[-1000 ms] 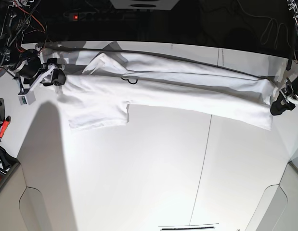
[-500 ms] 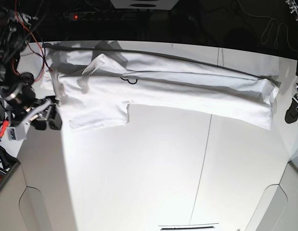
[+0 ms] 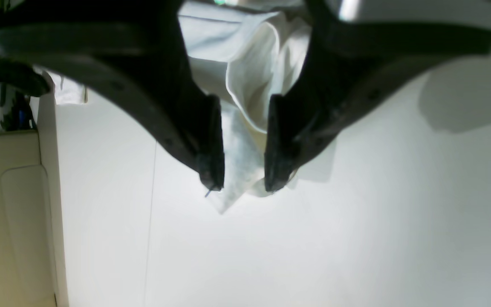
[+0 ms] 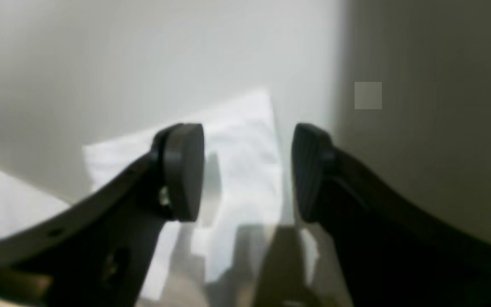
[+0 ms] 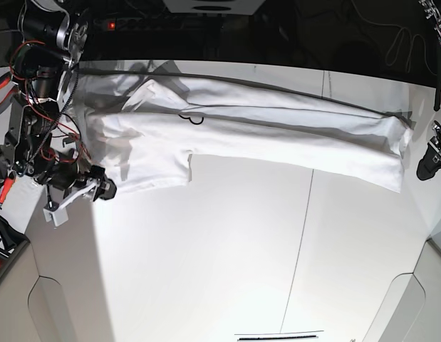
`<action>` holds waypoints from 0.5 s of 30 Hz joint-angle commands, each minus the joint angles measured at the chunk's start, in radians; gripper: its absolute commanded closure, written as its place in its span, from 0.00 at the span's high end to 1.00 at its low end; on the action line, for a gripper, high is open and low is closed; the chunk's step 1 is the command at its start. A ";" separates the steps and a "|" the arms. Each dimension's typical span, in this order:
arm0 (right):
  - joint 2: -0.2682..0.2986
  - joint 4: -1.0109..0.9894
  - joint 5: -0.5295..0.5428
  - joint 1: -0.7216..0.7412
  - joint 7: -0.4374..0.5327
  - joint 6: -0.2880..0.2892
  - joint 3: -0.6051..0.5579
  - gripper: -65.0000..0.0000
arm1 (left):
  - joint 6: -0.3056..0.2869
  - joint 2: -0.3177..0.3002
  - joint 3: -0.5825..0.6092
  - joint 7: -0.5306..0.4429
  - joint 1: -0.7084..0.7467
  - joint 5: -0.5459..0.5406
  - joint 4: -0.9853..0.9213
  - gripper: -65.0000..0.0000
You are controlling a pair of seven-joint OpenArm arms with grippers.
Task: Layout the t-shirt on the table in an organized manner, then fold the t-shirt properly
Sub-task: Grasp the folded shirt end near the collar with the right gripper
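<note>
Lying stretched in a long, narrow band across the far part of the bench (image 5: pixel 227 271), the t-shirt (image 5: pixel 263 135) is seen doubled over lengthwise, with one short sleeve (image 5: pixel 152 171) left sticking out toward the near side; a small dark curved print is visible on the band's upper edge. Such a lie suggests that a first lengthwise fold has been made and the sleeve is yet to be tucked.

The right hand (image 5: pixel 102 189) is seen just beside the sleeve's outer corner, released, with nothing between its pads (image 4: pixel 183 170). The left hand (image 3: pixel 241 183) is held off the hem end, its jaws parted and apparently empty, though cloth shows in the gap behind them.

A thin dark seam (image 5: pixel 302 235) crosses the bench, and loose red wires (image 5: pixel 45 132) hang by the collar end, where snagging is judged possible.
</note>
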 commanded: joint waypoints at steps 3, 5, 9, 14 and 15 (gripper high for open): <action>0.003 -0.036 0.015 0.025 0.018 0.002 0.001 0.51 | -0.013 -0.027 -0.005 -0.014 -0.012 -0.024 0.018 0.31; -0.006 -0.055 0.019 0.025 0.014 0.000 0.001 0.50 | -0.013 -0.027 -0.005 -0.014 -0.012 -0.025 0.018 0.31; -0.020 -0.058 0.092 0.025 -0.013 0.009 0.001 0.03 | -0.013 -0.027 -0.005 -0.014 -0.012 -0.024 0.018 0.31; -0.020 -0.026 0.140 0.027 -0.021 0.009 0.001 0.00 | -0.013 -0.027 -0.005 -0.014 -0.011 -0.024 0.018 0.31; -0.020 -0.006 0.140 0.026 -0.035 0.009 0.001 0.00 | -0.013 -0.027 -0.005 -0.014 -0.011 -0.024 0.018 0.31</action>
